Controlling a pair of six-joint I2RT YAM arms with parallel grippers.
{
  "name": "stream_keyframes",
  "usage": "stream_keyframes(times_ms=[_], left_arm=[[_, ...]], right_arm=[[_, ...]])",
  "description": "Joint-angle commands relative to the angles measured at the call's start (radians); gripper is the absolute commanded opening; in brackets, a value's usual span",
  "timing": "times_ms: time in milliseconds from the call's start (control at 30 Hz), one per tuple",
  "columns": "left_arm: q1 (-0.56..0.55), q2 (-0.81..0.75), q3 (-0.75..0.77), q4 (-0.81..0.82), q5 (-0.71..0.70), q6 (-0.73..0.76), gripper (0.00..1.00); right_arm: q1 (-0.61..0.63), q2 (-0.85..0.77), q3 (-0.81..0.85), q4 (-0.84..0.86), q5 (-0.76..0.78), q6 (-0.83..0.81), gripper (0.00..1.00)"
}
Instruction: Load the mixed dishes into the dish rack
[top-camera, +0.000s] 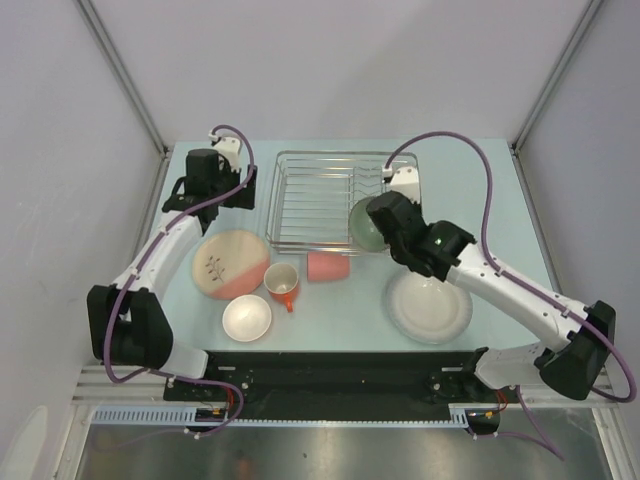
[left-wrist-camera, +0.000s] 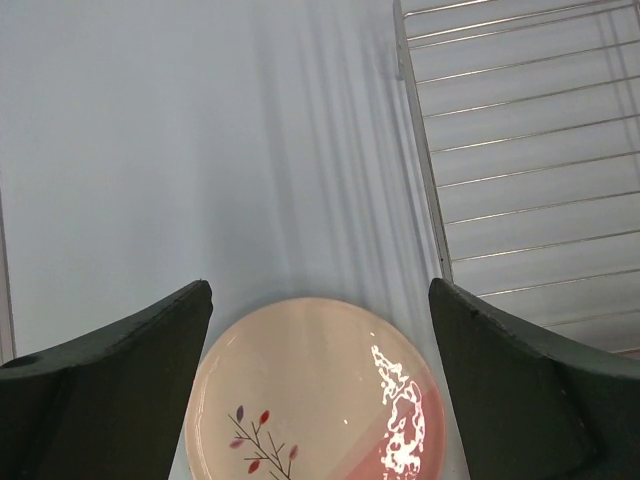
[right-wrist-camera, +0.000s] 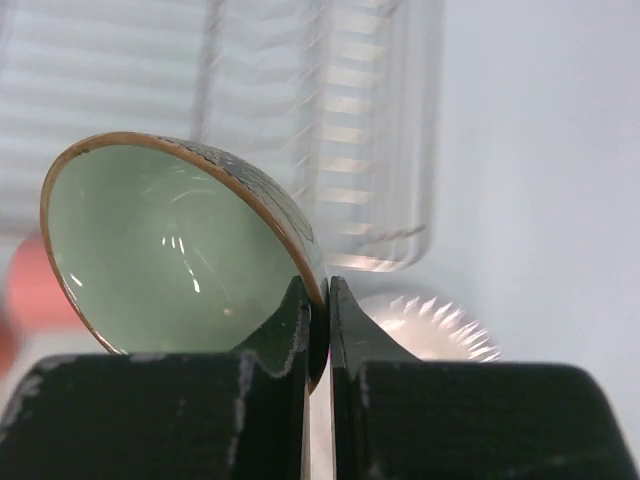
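My right gripper (top-camera: 385, 226) (right-wrist-camera: 318, 292) is shut on the rim of the pale green bowl (top-camera: 365, 222) (right-wrist-camera: 170, 250). The bowl hangs tilted over the front right corner of the silver dish rack (top-camera: 318, 198) (right-wrist-camera: 330, 110), which has nothing in it. On the table in front of the rack lie the pink plate (top-camera: 230, 263) (left-wrist-camera: 320, 400), an orange cup (top-camera: 282, 285), the pink tumbler (top-camera: 328, 267) on its side, the small white bowl (top-camera: 247, 317) and the large whitish plate (top-camera: 430, 307) (right-wrist-camera: 440, 335). My left gripper (top-camera: 212, 200) (left-wrist-camera: 320, 300) hangs open above the pink plate's far edge.
The rack's left wall (left-wrist-camera: 420, 160) stands just right of my left gripper. Metal frame posts rise at the table's back corners (top-camera: 160, 148). Purple cables loop off both arms (top-camera: 485, 190).
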Motion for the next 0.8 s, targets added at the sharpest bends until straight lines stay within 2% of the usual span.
stream_keyframes(times_ms=[0, 33, 100, 133, 200, 233, 267, 300, 333, 367, 400, 433, 600, 767], left_arm=[[0.023, 0.013, 0.037, 0.017, 0.040, 0.003, 0.95], [0.026, 0.016, 0.045, 0.003, 0.045, 0.000, 0.95], [0.043, 0.022, 0.049, -0.006, 0.063, -0.002, 0.94], [0.048, 0.022, 0.049, -0.016, 0.071, -0.003, 0.94], [0.065, 0.018, 0.039, -0.016, 0.080, -0.003, 0.94], [0.068, 0.015, 0.023, -0.008, 0.080, 0.000, 0.94], [0.077, 0.010, 0.014, -0.003, 0.079, 0.000, 0.94], [0.080, 0.009, 0.008, -0.002, 0.082, 0.001, 0.94], [0.081, 0.009, -0.004, 0.000, 0.080, 0.001, 0.94], [0.089, 0.012, -0.007, -0.002, 0.083, 0.001, 0.94], [0.089, 0.012, -0.012, -0.002, 0.085, 0.001, 0.94], [0.092, 0.013, -0.016, -0.002, 0.088, 0.001, 0.94], [0.112, 0.021, -0.009, -0.005, 0.102, -0.002, 0.94], [0.127, 0.016, 0.000, -0.014, 0.114, -0.002, 0.93]], right_arm=[[-0.066, 0.084, 0.068, 0.184, 0.458, -0.198, 0.00], [-0.093, 0.109, 0.068, 0.306, 0.564, -0.311, 0.00], [-0.113, 0.201, 0.068, 0.451, 0.653, -0.435, 0.00], [-0.135, 0.233, 0.068, 0.597, 0.701, -0.495, 0.00], [-0.158, 0.311, 0.068, 0.762, 0.718, -0.695, 0.00], [-0.184, 0.338, 0.068, 0.953, 0.721, -0.771, 0.00], [-0.198, 0.364, 0.068, 1.063, 0.724, -0.972, 0.00], [-0.207, 0.398, 0.068, 1.181, 0.721, -1.076, 0.00], [-0.216, 0.460, 0.068, 1.457, 0.717, -1.212, 0.00], [-0.228, 0.505, 0.088, 1.595, 0.712, -1.329, 0.00], [-0.231, 0.545, 0.109, 1.704, 0.712, -1.519, 0.00], [-0.238, 0.623, 0.137, 1.801, 0.712, -1.568, 0.00], [-0.239, 0.760, 0.268, 1.803, 0.717, -1.600, 0.00], [-0.221, 0.858, 0.304, 1.771, 0.729, -1.577, 0.00]])
